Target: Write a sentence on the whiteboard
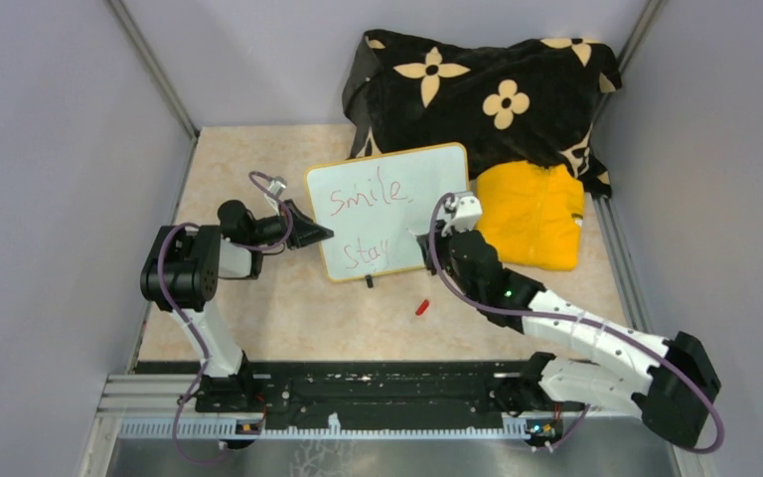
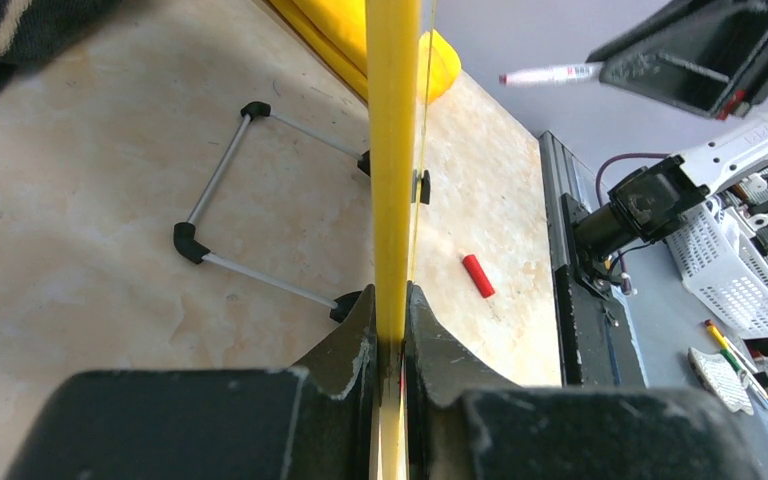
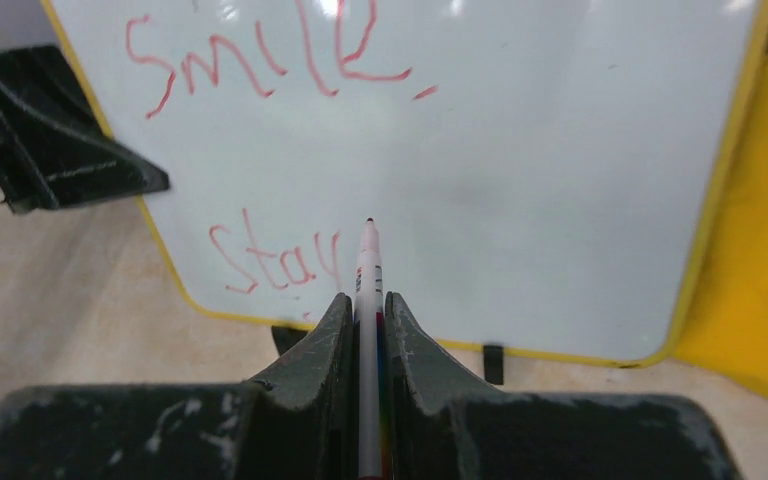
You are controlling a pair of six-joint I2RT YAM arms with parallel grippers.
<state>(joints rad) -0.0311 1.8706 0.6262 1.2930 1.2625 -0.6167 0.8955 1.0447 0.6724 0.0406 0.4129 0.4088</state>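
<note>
The whiteboard point(image 1: 402, 204) stands tilted on the table, and its yellow frame point(image 2: 392, 150) runs edge-on through the left wrist view. My left gripper point(image 1: 320, 236) point(image 2: 391, 300) is shut on the board's left edge. Red writing reads "smile" point(image 3: 260, 60) above "stay" point(image 3: 275, 262). My right gripper point(image 1: 427, 238) point(image 3: 365, 305) is shut on a slim white marker point(image 3: 367, 265). The marker's tip points at the board just right of "stay"; I cannot tell whether it touches.
A red marker cap point(image 1: 422, 307) lies on the table in front of the board. A yellow cloth point(image 1: 532, 214) and a black flowered blanket point(image 1: 487, 89) lie behind and to the right. The board's wire stand point(image 2: 230, 190) sits behind it.
</note>
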